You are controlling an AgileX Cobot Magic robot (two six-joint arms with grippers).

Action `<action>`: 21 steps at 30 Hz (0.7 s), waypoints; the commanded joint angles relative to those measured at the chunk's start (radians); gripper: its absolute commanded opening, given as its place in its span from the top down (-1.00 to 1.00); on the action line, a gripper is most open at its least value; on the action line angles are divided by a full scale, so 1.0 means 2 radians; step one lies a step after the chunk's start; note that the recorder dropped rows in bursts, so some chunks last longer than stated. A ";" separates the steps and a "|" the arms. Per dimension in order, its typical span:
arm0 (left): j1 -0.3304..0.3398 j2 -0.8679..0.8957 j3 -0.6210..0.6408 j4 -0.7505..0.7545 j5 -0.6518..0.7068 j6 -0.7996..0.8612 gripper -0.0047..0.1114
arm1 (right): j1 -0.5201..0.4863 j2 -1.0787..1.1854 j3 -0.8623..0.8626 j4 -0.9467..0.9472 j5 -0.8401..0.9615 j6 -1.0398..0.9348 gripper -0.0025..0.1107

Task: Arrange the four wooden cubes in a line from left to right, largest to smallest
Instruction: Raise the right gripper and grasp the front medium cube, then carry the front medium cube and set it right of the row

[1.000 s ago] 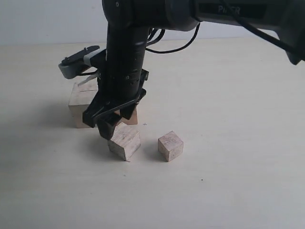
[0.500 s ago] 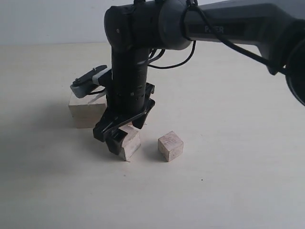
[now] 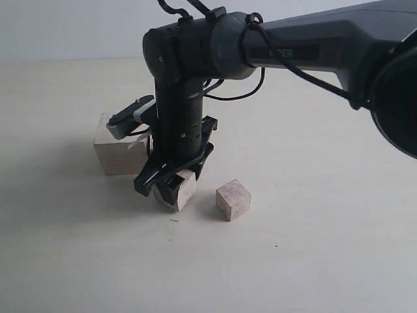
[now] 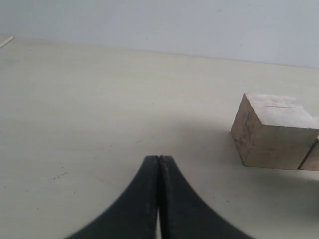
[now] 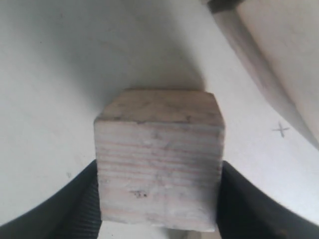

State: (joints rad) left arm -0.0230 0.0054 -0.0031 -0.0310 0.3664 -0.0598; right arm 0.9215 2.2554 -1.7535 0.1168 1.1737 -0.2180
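Note:
The right arm reaches across to the left half, and my right gripper point(image 3: 172, 187) point(image 5: 159, 206) is shut on a medium wooden cube point(image 3: 183, 190) point(image 5: 159, 159), one black finger point(image 5: 79, 204) pressed on each side. The largest cube point(image 3: 116, 153) point(image 4: 271, 132), with a thin slit on its top, stands just left of and behind the arm. Right of the held cube sits a small cube point(image 3: 232, 199), apart from it. A sliver of another cube point(image 4: 312, 157) shows beside the largest one; the arm hides it in the exterior view. My left gripper point(image 4: 159, 159) is shut on nothing, over bare table.
The pale tabletop point(image 3: 313, 248) runs back to a light wall. The right arm's thick black link point(image 3: 306, 39) crosses above the right half. A small pencil cross point(image 5: 280, 130) marks the table near the held cube.
The right gripper has come down around the medium cube and closed on its sides. The cube has turned and shifted slightly back. The other cubes have stayed put.

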 commanded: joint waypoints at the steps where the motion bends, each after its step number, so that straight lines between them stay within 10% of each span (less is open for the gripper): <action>1: 0.001 -0.003 0.002 -0.003 -0.006 0.000 0.92 | -0.001 -0.043 0.001 -0.010 0.024 -0.028 0.96; 21: 0.001 -0.003 0.002 -0.003 -0.006 0.000 0.92 | -0.179 -0.078 0.001 0.028 0.024 -0.435 0.96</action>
State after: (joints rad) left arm -0.0230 0.0054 -0.0031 -0.0310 0.3664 -0.0598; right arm 0.5648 2.0602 -1.7535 0.1650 1.2220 -0.9054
